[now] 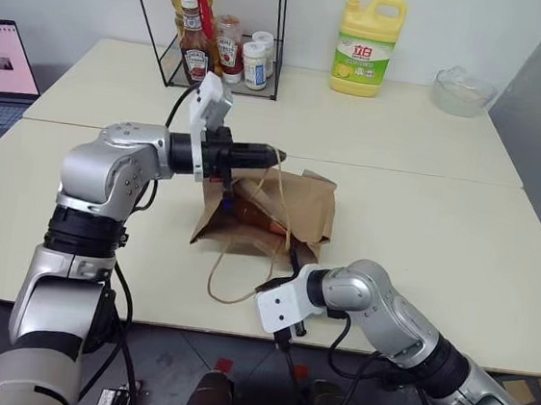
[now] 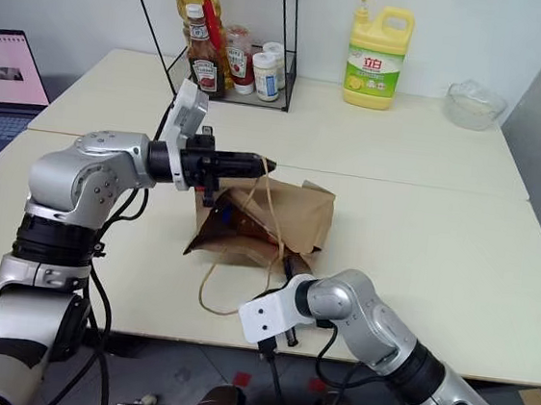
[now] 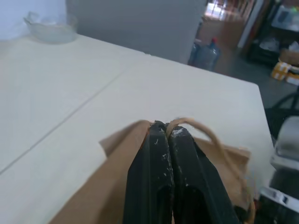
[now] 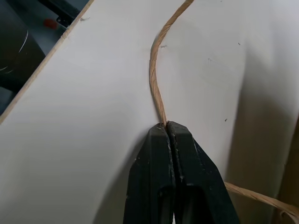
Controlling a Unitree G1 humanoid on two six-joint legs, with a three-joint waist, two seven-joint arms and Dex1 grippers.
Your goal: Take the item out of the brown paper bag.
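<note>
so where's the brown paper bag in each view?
Left eye view: creased tan kraft paper bag lies at table centre, below the left gripper.
Right eye view: same spot, centre.
Left wrist view: brown paper behind the black fingers.
Right wrist view: a sliver of bag at the picture's edge.
Shared landmark: beige cord handles, one pinched by each gripper, right gripper included.

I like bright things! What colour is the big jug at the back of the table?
Yellow, with a green label. The jug shows best in the left eye view.

The yellow detergent jug (image 1: 366, 50) bears a "立白" label.
</note>
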